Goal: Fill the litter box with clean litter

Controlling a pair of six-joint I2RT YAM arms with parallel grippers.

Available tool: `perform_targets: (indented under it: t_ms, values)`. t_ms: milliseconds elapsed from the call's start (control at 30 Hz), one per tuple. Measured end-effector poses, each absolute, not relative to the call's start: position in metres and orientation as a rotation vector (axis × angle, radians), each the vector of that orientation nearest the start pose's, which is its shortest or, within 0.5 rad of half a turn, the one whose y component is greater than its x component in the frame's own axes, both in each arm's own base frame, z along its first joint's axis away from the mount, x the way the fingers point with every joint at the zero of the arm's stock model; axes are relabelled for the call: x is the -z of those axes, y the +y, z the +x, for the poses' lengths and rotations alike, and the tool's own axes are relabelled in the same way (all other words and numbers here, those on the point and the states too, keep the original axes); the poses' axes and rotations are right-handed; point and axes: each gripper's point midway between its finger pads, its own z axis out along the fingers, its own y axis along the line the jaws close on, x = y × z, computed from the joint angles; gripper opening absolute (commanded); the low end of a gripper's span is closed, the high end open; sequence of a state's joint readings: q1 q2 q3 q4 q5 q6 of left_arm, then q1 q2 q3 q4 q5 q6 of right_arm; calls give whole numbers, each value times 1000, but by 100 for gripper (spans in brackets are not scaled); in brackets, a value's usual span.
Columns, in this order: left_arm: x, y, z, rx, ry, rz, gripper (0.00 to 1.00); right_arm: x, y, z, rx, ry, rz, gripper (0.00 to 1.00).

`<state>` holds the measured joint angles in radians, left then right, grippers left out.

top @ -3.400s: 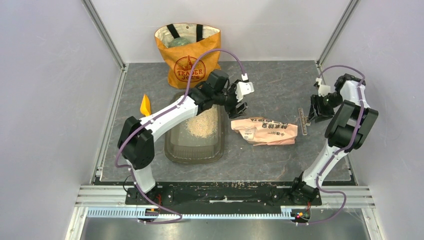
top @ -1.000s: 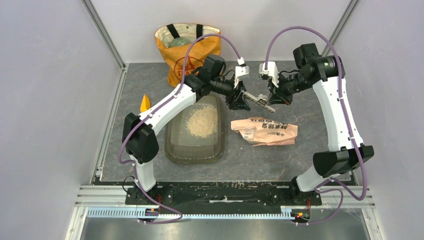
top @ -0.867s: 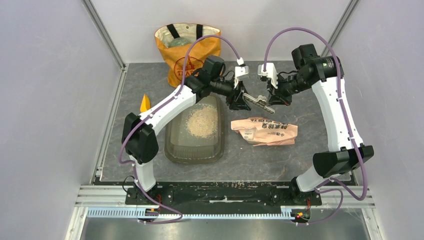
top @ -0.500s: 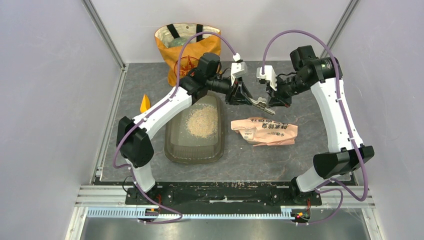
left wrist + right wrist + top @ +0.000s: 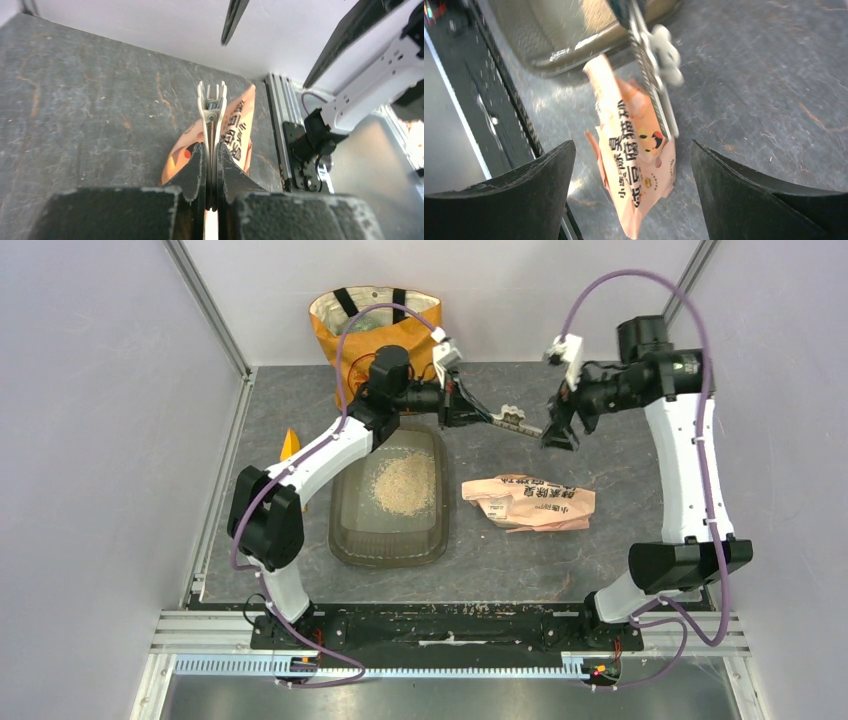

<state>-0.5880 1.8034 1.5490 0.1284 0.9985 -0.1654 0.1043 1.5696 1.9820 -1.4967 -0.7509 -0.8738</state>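
Top external: left jaws pinch a thin clip by the bench's far edge, right jaws gape; litter box with clean litter sits just nearward of left jaws.

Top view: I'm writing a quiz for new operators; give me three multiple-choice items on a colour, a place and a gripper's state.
1. The tote bag is: A) blue B) orange C) green.
2. The litter lies: A) in the tray B) in the tote bag C) in mid-air.
3. The right gripper is: A) shut on something B) out of view C) open, empty.
B, its cloth is orange; A, the beige heap sits in the grey tray; C, its fingers stand wide apart, nothing between.
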Motion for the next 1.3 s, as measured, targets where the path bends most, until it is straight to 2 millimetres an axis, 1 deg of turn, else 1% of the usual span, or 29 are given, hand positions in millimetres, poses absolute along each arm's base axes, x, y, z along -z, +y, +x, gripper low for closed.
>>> perform_targets:
  t_ms: [100, 167, 233, 367, 433, 500, 567, 600, 667, 733, 767, 833, 900, 933, 967, 1000, 1033, 1067, 1100, 1133, 1200, 1233, 1300]
  values:
    - [-316, -388, 339, 1417, 1443, 1020, 2, -339, 113, 307, -664, 1960, -1139, 87]
    - [-327, -385, 343, 1439, 1412, 981, 2, -346, 107, 315, -684, 1943, -1076, 85]
    - [-341, -386, 339, 1466, 1366, 961, 2, -349, 109, 316, -722, 1926, -1056, 83]
    - [-367, -385, 324, 1496, 1276, 953, 2, -351, 122, 314, -812, 1884, -1050, 78]
    - [-380, -383, 317, 1504, 1234, 953, 2, -351, 127, 315, -835, 1867, -1051, 69]
    - [-391, -381, 313, 1507, 1194, 954, 2, -352, 131, 316, -849, 1852, -1054, 56]
    - [-398, -380, 310, 1509, 1165, 955, 2, -355, 134, 316, -860, 1834, -1056, 44]
    - [-400, -380, 310, 1511, 1157, 954, 2, -356, 134, 315, -864, 1827, -1056, 41]
    - [-401, -380, 310, 1512, 1154, 951, 2, -360, 136, 314, -871, 1810, -1060, 36]
    - [-399, -380, 309, 1513, 1159, 952, 2, -363, 140, 311, -871, 1789, -1078, 34]
    - [-396, -380, 309, 1515, 1165, 953, 2, -365, 143, 308, -867, 1775, -1094, 31]
    - [-390, -380, 309, 1521, 1182, 958, 2, -368, 147, 304, -854, 1744, -1130, 21]
    - [-388, -381, 306, 1525, 1183, 969, 3, -369, 149, 300, -832, 1721, -1166, 2]
    - [-388, -380, 305, 1526, 1179, 978, 8, -369, 150, 297, -828, 1712, -1183, 0]
    - [-388, -380, 304, 1526, 1175, 991, 17, -369, 151, 296, -821, 1704, -1198, 0]
    - [-387, -379, 303, 1522, 1170, 1003, 24, -369, 152, 294, -819, 1700, -1209, 0]
    - [-386, -379, 302, 1516, 1167, 1019, 36, -368, 152, 293, -815, 1698, -1220, 0]
    - [-383, -378, 301, 1507, 1180, 1031, 51, -366, 151, 292, -804, 1692, -1238, 0]
    - [-380, -379, 303, 1488, 1194, 1042, 60, -364, 151, 291, -794, 1687, -1255, 0]
    - [-377, -379, 306, 1463, 1207, 1055, 67, -363, 151, 290, -787, 1685, -1270, 0]
    - [-369, -376, 313, 1403, 1253, 1088, 71, -359, 150, 289, -764, 1682, -1301, 0]
    - [-365, -374, 315, 1364, 1279, 1115, 75, -358, 149, 287, -754, 1679, -1319, 0]
    - [-364, -370, 319, 1287, 1303, 1164, 81, -355, 147, 287, -730, 1677, -1343, 0]
